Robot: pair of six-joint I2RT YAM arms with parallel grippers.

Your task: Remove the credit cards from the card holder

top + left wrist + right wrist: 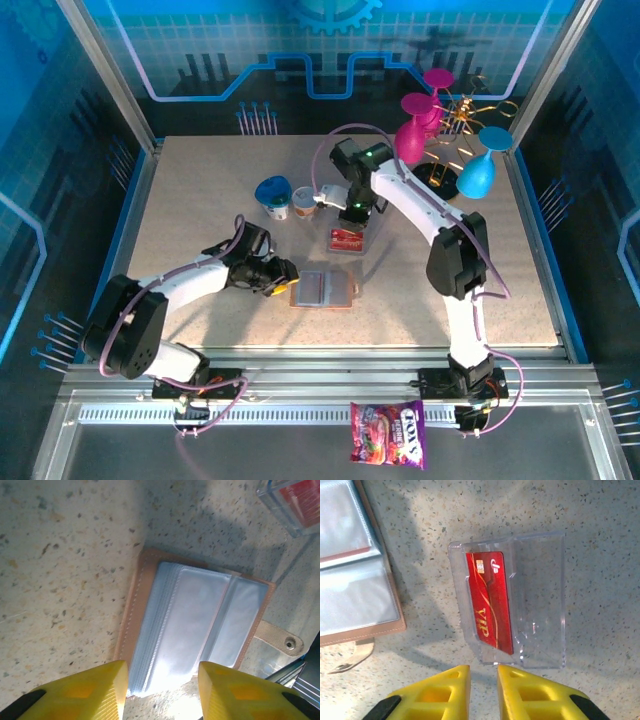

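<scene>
1. The small flat brown leather card holder (323, 290) lies opened flat on the speckled bench (200, 200), near the middle and towards my left arm.
2. Its inner faces are stacked pale grey-blue clear plastic sleeves (195, 620). I can't tell whether any card is inside them.
3. The holder's brown strap tab with a metal snap stud (282, 639) sticks out from one short edge and lies flat on the bench.
4. The clear plastic rectangular tray (540, 595) sits on the bench just beside the card holder, apart from it and not touching.
5. One red credit card (490, 602) with gold swirls, a chip and "VIP" lettering lies flat in the tray, against its left side. The rest of the tray floor is bare.
6. My left gripper (161, 692) has its yellow fingers spread wide and holds nothing. It hangs low over the holder's near edge, and the sleeve stack shows in the gap between them.
7. My right gripper (483, 690) has its yellow fingers close together with a narrow slit between them and nothing in it. It hangs over the tray.
8. Further back on the bench, a small blue-topped cup (273, 192) and a small white cup (303, 203) stand side by side. I can't tell what they contain.
9. A purple candy bag (388, 435) lies off the bench on the front rail, near the right arm's base.
</scene>
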